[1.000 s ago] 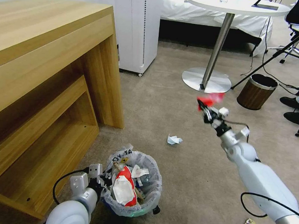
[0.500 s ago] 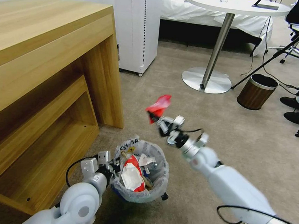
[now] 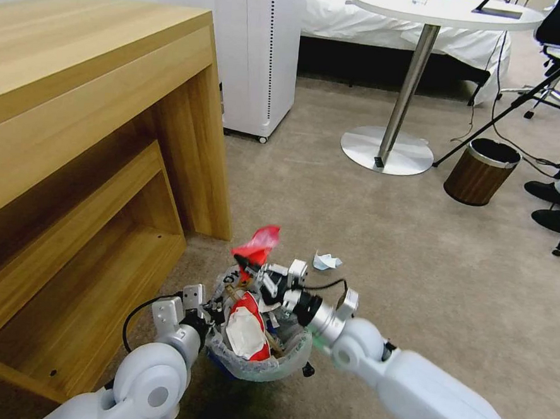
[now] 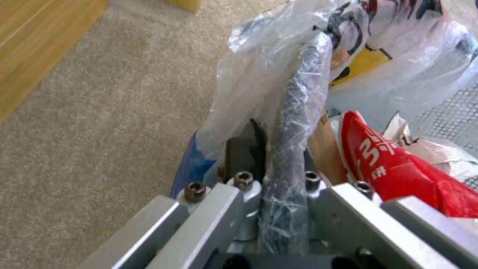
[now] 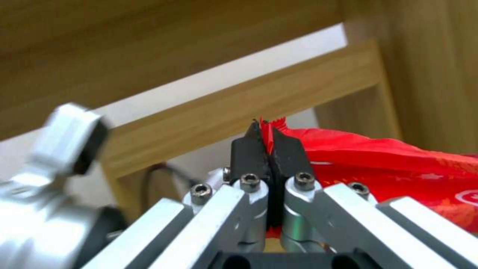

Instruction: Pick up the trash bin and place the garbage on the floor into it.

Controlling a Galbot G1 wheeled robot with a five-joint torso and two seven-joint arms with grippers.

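The trash bin (image 3: 260, 354) is held up off the floor (image 3: 417, 243) just beside the open end of the wooden desk (image 3: 76, 127), and everything here is placed from this bin. The left gripper (image 3: 213, 316) is at the bin's rim on the side nearest the desk; in the left wrist view its jaws are closed on the dark rim (image 4: 294, 142), with the crinkly plastic liner (image 4: 259, 74) pressed between them. Inside the bin lies a red-and-white packet (image 3: 244, 330) among other scraps.

The right gripper (image 3: 250, 276) is directly above the bin's far edge. Its jaws are pinched together on a red wrapper (image 3: 257, 243) — the wrapper stands up above the fingertips, higher than the bin's opening.

A crumpled white-and-blue wrapper (image 3: 326, 261) lies on the carpet just beyond the bin, on the side away from the desk. Well apart from the bin, near the round table's base (image 3: 386, 151), stands a brown wood-grain bin (image 3: 481, 171).
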